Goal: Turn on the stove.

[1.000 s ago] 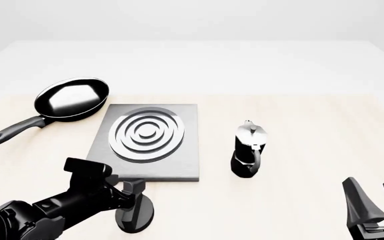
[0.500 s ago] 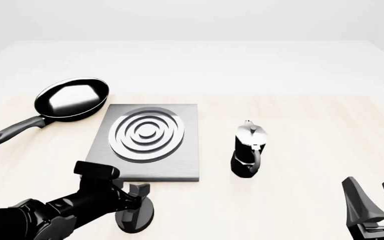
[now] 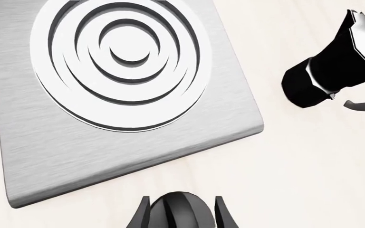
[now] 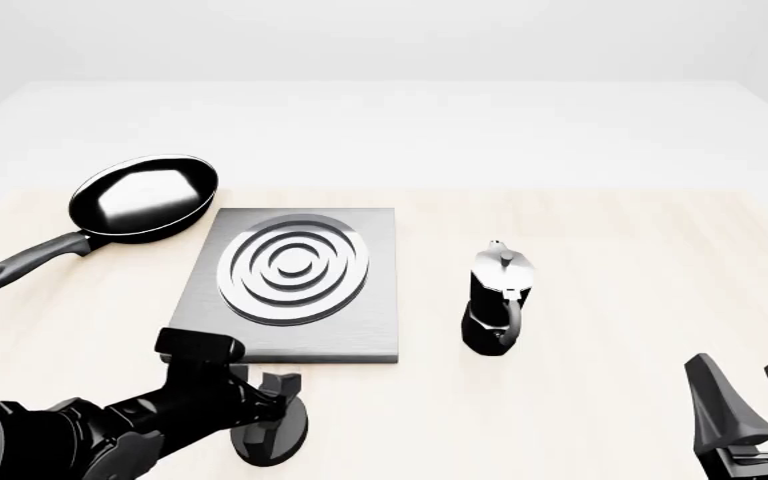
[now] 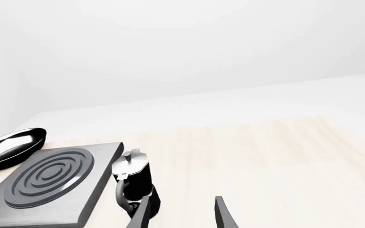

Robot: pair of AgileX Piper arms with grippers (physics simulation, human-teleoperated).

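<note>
The stove (image 4: 373,325) is a flat dark-grey plate with a round burner (image 4: 293,265) of silver rings, left of the table's middle. Its black ridged knob (image 4: 272,438) stands on the table just in front of the plate's near edge. My left gripper (image 4: 275,398) is open and reaches the knob from the left. In the left wrist view the knob (image 3: 180,209) sits between the two fingers (image 3: 142,219), which are open, with the plate (image 3: 36,156) beyond. My right gripper (image 4: 755,415) is open and empty at the near right.
A black-and-silver moka pot (image 4: 498,298) stands upright right of the stove; it also shows in the left wrist view (image 3: 334,61) and the right wrist view (image 5: 135,183). A black frying pan (image 4: 137,195) lies at the back left, handle pointing left and towards me.
My left arm has sunk lower and its wrist has rolled while reaching for the knob; the fingers have shifted slightly right. The right arm has not moved.
</note>
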